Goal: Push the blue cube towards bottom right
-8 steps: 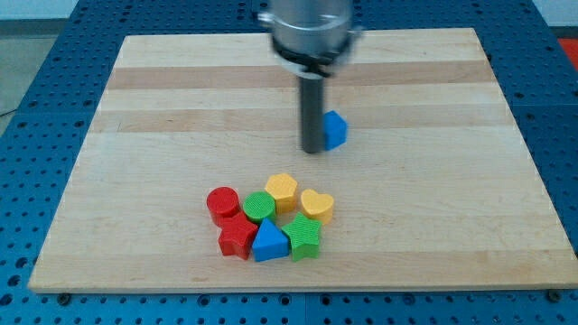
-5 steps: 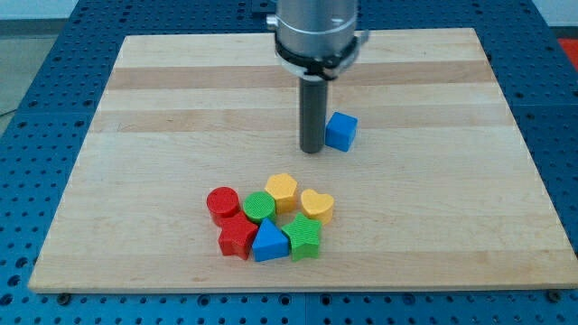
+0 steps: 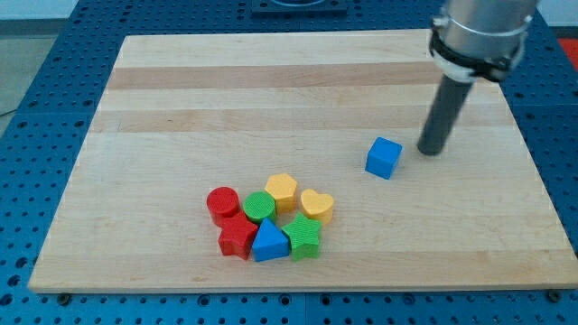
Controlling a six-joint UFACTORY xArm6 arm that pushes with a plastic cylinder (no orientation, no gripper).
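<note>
**Blue cube and rod tip on the wooden board**

A pale wooden board (image 3: 163, 108) rests on a blue perforated table (image 3: 36, 135). The arm's grey cylindrical body (image 3: 477, 32) enters at the view's top right and ends in a dark rod; there is no gripper, so nothing is held. My tip (image 3: 432, 151) stands just to the view's right of the blue cube (image 3: 384, 158), slightly above it, with a small gap between them. The cube sits alone, right of centre. Well apart, toward the view's bottom, lies a tight cluster: red cylinder (image 3: 222, 204), red block (image 3: 237, 238), blue triangular block (image 3: 269, 242), green cylinder (image 3: 259, 207), green block (image 3: 304, 236), yellow block (image 3: 283, 190), yellow heart (image 3: 316, 205).
</note>
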